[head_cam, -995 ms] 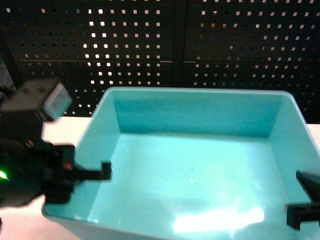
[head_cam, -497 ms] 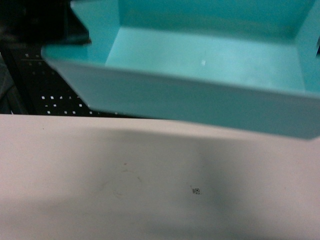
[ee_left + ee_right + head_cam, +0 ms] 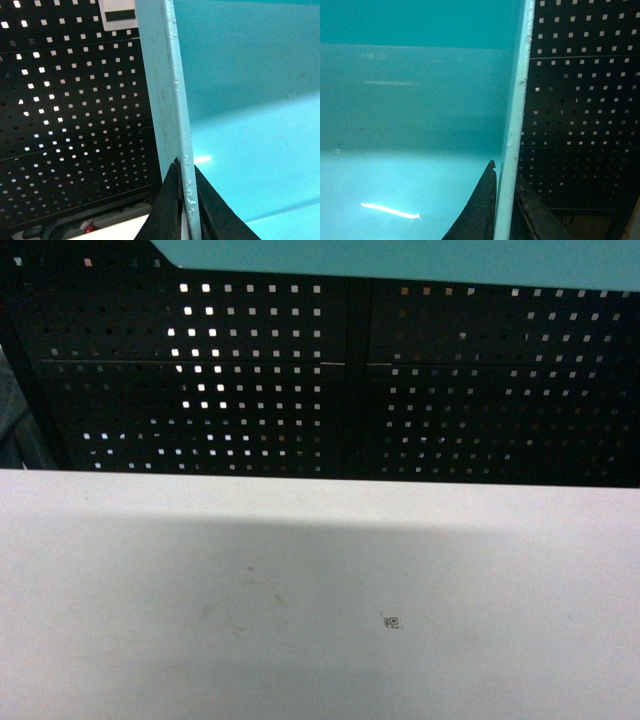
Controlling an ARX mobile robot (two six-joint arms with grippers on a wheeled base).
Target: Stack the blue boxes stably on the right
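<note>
Light turquoise-blue smooth plastic tub (image 3: 400,260) held aloft at 12 o'clock of the head view, above the white desk (image 3: 300,590), left end effector (image 3: 186,200) clamped on its left wall, right end effector (image 3: 502,200) clamped on its right wall, black perforated panel (image 3: 300,380) behind.

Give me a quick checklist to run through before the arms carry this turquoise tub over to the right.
1. Left gripper clamped on the light turquoise plastic tub, fingers either side of its rim: ok.
2. Right gripper clamped on the opposite wall the same way: ok.
3. Tub clear of the white table; only its edge shows at the top of the head view: ok.
4. Tub held level: cannot tell.
5. Second blue box or stacking spot on the right in sight: not ok, none visible.
6. Clearance from the black perforated panel behind: cannot tell.
</note>
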